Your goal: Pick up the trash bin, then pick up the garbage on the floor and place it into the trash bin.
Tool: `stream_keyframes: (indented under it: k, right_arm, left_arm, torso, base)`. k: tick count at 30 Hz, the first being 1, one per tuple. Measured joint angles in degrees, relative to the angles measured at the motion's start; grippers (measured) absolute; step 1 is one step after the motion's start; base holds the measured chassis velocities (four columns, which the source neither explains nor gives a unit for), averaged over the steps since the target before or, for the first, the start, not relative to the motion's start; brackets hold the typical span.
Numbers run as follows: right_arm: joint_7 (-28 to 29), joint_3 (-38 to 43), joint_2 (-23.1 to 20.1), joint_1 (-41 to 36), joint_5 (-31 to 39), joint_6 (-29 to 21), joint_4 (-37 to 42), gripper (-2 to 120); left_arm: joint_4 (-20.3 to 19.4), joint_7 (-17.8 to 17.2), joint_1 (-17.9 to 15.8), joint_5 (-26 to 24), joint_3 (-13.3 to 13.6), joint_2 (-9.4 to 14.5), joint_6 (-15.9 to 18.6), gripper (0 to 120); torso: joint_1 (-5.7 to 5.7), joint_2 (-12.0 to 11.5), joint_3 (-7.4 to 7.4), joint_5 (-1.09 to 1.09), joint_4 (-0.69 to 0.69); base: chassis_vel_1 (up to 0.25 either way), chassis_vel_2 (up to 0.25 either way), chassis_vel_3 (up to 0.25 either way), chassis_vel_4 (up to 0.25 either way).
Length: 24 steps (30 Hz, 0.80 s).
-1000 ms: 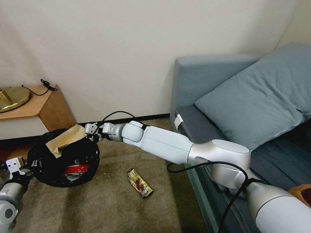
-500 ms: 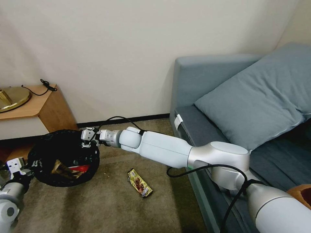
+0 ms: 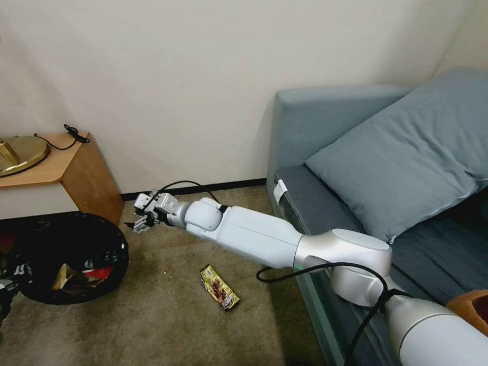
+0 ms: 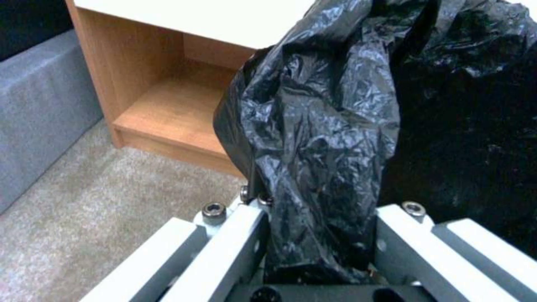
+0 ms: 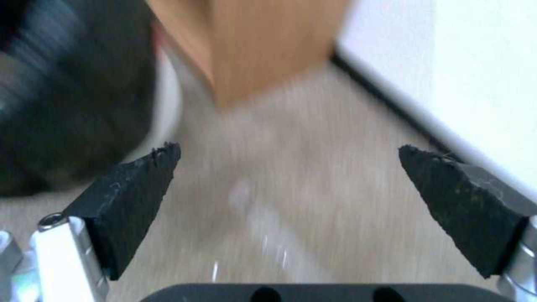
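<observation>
The trash bin point(image 3: 66, 239), lined with a glossy black bag, sits low at the left over the carpet. A tan paper scrap point(image 3: 62, 278) and a red packet point(image 3: 95, 272) lie inside it. My left gripper point(image 4: 321, 239) is shut on the bin's bag-covered rim point(image 4: 319, 126). A yellow-brown candy wrapper point(image 3: 219, 287) lies on the carpet in the middle. My right gripper point(image 3: 142, 219) hangs just right of the bin, above the carpet. It stands open and empty point(image 5: 291, 197), with both black pads point(image 5: 129, 201) wide apart.
A wooden side table point(image 3: 61, 162) with a brass lamp base and a black cable stands behind the bin by the wall. A grey sofa point(image 3: 325, 122) with a pillow point(image 3: 406, 157) fills the right side. Something brown and plush point(image 3: 470, 307) shows at the lower right edge.
My right gripper let the tan paper scrap fall into the bin, then came off the rim. The bin has moved left and nearer, carried by my left arm.
</observation>
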Motion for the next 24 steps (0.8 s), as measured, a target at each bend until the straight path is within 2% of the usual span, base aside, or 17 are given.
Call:
stream_keyframes:
  k: [1,2,4,11,16,19,24]
  right_arm:
    - [3.04,0.3,-0.31,-1.14,3.28,-3.16,0.0,100]
    - [3.04,0.3,-0.31,-1.14,3.28,-3.16,0.0,100]
    - [7.87,1.51,-0.47,-3.8,6.51,-6.97,-0.56,100]
    - [11.15,2.89,-1.7,-8.5,5.97,-8.7,-1.4,100]
    - [15.05,4.73,-2.49,-13.81,3.79,-10.25,-1.85,100]
    - [15.07,5.84,-3.2,-16.03,1.4,-10.24,-1.94,100]
    - [14.83,7.32,-4.37,-18.53,-1.09,-10.1,-2.09,100]
  left_arm:
    - [-0.35,0.02,0.5,-0.05,-0.13,-0.1,-0.01,4]
    - [-0.35,0.02,0.5,-0.05,-0.13,-0.1,-0.01,4]
    - [-0.61,0.15,1.73,-0.08,-0.32,-0.37,-0.06,4]
    - [0.8,0.36,2.71,0.39,-0.13,-0.4,-0.06,4]
    - [1.59,0.98,3.37,1.8,0.92,-1.59,-0.24,4]
    - [1.47,1.38,3.92,2.06,1.09,-2.08,-0.44,4]
    - [2.23,1.79,3.94,1.8,0.84,-1.88,-0.52,4]
  torso:
    - [0.0,0.0,0.0,0.01,-0.03]
    - [0.0,0.0,0.0,0.01,-0.03]
    - [0.0,0.0,0.0,0.01,0.02]
    - [0.0,0.0,0.0,0.01,0.02]
    - [0.0,0.0,0.0,0.01,0.02]
    - [0.0,0.0,0.0,0.01,0.04]
    - [0.0,0.0,0.0,0.01,0.0]
  base:
    - [0.0,0.0,0.0,0.0]
    - [0.0,0.0,0.0,0.0]
    - [0.0,0.0,0.0,0.0]
    - [0.0,0.0,0.0,0.0]
    - [0.0,0.0,0.0,0.0]
    - [0.0,0.0,0.0,0.0]
    - [0.0,0.0,0.0,0.0]
